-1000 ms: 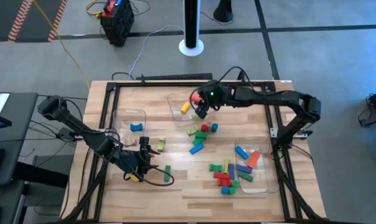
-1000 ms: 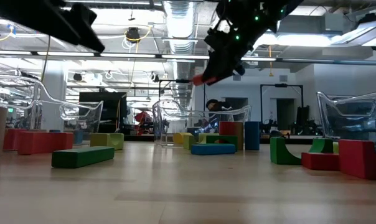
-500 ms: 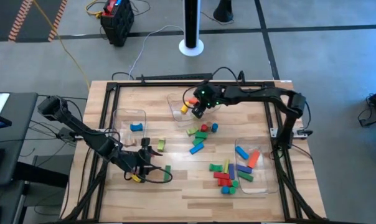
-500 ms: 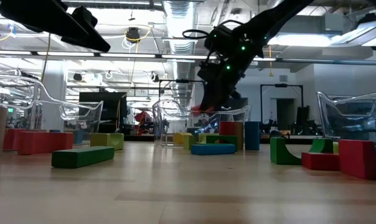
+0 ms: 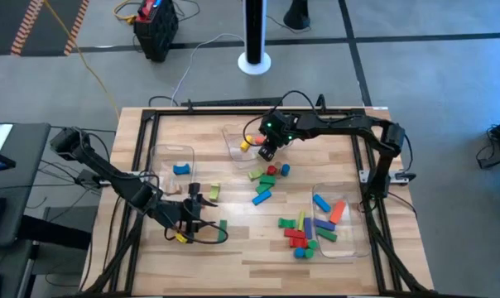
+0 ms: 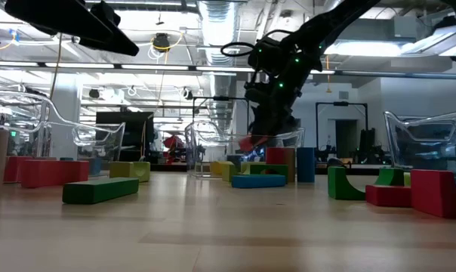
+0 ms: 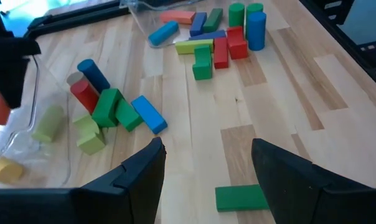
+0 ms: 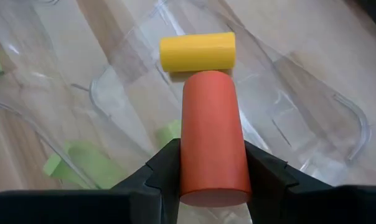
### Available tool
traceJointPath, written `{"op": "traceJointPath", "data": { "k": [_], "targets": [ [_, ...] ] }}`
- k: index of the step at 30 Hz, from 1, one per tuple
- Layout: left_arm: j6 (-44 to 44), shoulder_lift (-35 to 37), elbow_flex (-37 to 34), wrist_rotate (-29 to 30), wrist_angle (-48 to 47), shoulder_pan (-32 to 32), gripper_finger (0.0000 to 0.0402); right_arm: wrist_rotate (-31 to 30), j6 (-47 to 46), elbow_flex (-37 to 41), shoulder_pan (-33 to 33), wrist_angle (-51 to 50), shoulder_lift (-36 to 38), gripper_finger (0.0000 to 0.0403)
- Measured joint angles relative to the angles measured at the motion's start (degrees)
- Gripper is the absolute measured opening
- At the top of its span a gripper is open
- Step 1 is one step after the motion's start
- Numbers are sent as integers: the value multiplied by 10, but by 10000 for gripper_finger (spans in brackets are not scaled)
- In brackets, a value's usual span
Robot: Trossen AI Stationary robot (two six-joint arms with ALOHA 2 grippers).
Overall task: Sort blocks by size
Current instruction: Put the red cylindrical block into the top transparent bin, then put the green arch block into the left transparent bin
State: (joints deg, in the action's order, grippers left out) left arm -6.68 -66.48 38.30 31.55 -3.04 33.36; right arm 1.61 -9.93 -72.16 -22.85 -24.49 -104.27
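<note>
An orange cylinder (image 8: 213, 137) is gripped between the fingers of the right gripper (image 5: 267, 149), held over the far clear bin (image 8: 312, 118) (1 yellow cylinder (image 8: 197, 51) lies inside it). The left gripper (image 5: 194, 222) is held well above the near-left surface (image 5: 250, 244) with fingers partly open, a green bar (image 7: 241, 197) lying just beyond them.

Right tool (image 5: 264, 150) positioned over the clear bin (image 5: 234, 146) at the table's (image 5: 250, 252) far centre, beside a yellow block (image 5: 246, 145). Left tool (image 5: 196, 221) sits near a green bar (image 5: 223, 225). Loose blocks (image 5: 266, 180) clustered mid-table.
</note>
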Motion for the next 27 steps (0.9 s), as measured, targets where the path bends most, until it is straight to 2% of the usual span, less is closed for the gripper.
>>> {"op": "traceJointPath", "data": {
  "k": [11, 27],
  "targets": [
    [-5, 0, 0, 0, 3, 0, 232, 0, 8, 0, 3, 10, 0, 235],
    [-9, 0, 0, 5, 4, 0, 232, -5, 20, 0, 12, 46, 32, 239]
  ]
}}
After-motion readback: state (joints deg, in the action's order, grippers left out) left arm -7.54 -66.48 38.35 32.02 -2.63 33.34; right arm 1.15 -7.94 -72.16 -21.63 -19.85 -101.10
